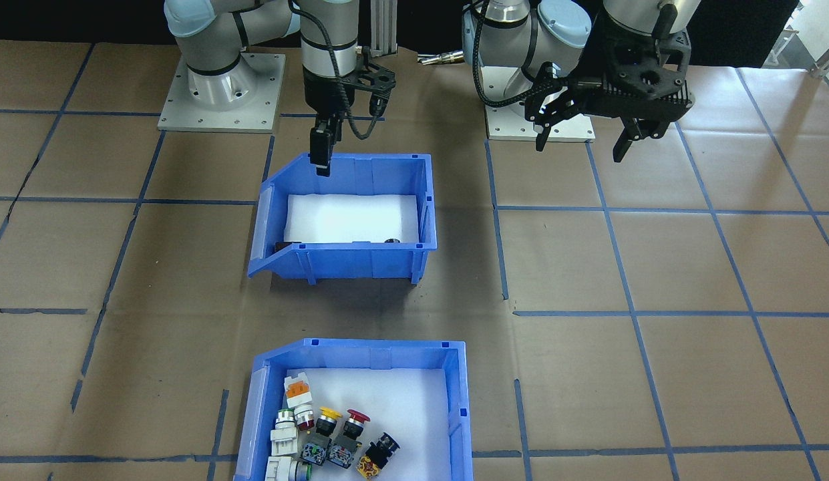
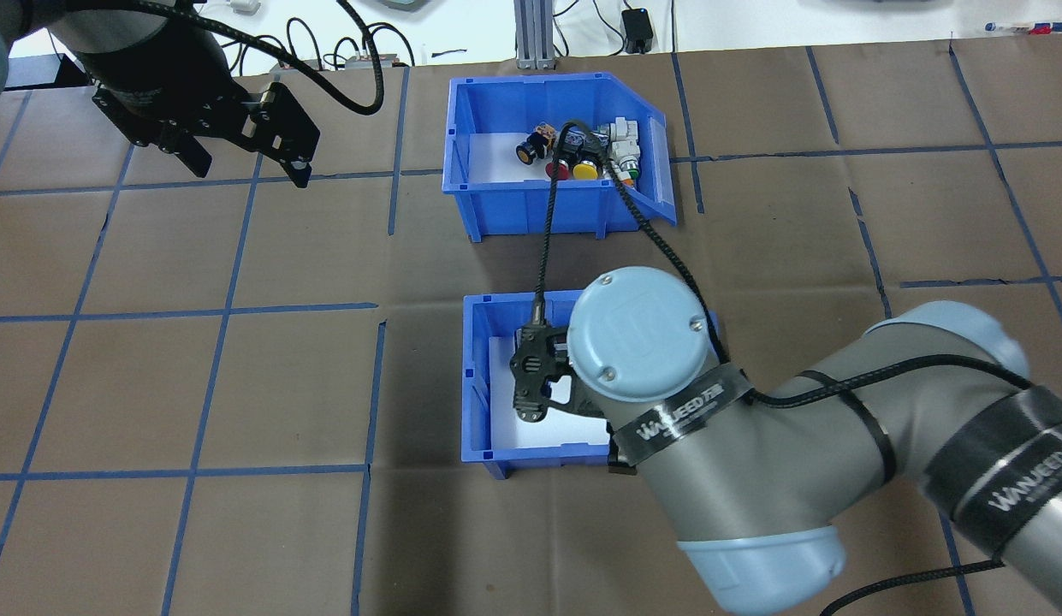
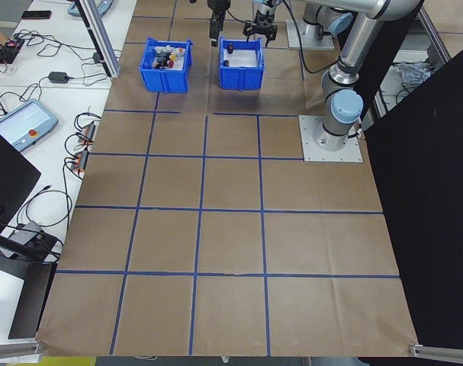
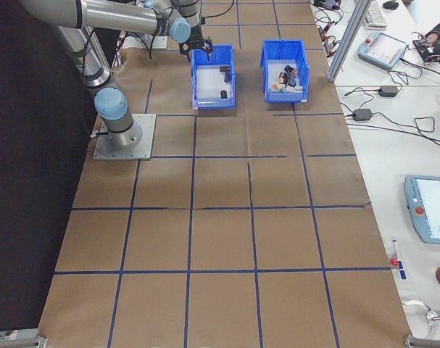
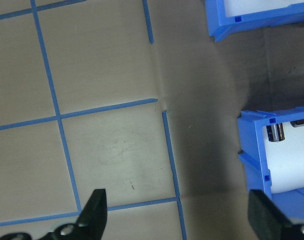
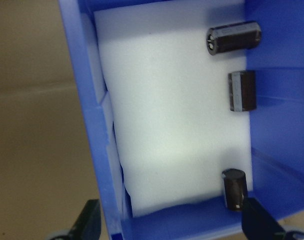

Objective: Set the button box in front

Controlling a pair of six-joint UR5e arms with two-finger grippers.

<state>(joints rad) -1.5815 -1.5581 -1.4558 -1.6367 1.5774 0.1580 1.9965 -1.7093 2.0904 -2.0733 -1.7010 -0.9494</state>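
— Where is the button box (image 2: 531,214) sitting?

— It is resting on the far side of the table from the robot, with the coloured push buttons (image 2: 582,158) lying in a heap inside it. Its sloped open end is facing the robot's right. The other blue bin (image 1: 347,260), holding only a few dark cylinders (image 6: 234,40), is standing between it and the robot, well apart from it.

— And the grippers?

— The right gripper (image 1: 320,167) is hanging at the rear wall of that nearer bin. Its fingers are spread, gripping nothing, and a wall of the bin is showing between them in the wrist view. The left gripper (image 1: 580,150) is hovering over bare table with its fingers spread wide and empty.

— Which one is lying closer to the button box?

— Neither is touching it. The left gripper is sitting off to the box's closed side, with open table between them. The right one is up at the nearer bin, and that bin is standing between it and the button box.
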